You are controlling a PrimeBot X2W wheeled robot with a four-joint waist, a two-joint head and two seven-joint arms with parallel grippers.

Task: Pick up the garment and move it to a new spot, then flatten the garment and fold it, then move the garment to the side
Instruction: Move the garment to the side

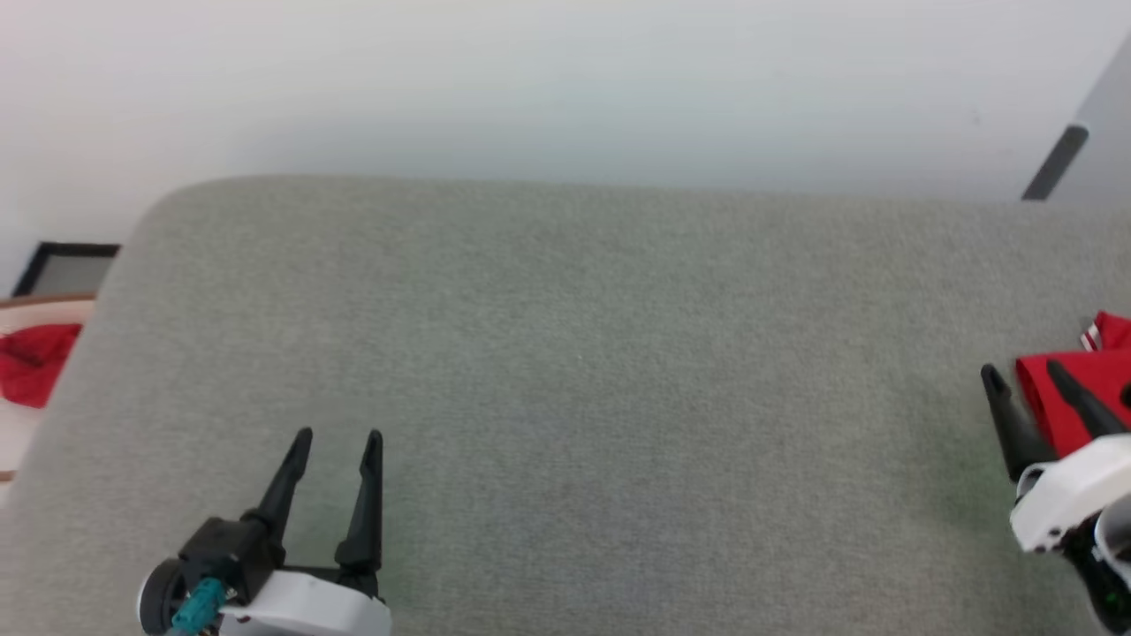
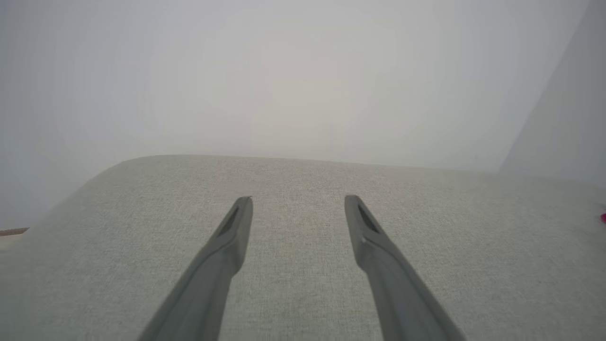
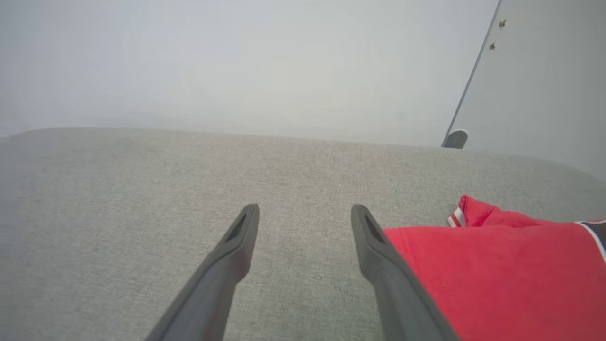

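The garment, one folded red jersey with striped trim at its far corner, lies on the grey upholstered surface just beside the outer finger of my right gripper. None of it lies between the two fingers, which are spread wide over bare fabric. My left gripper is equally spread, holds nothing and sits well apart from the jersey. A second red cloth lies off the cushion at far left.
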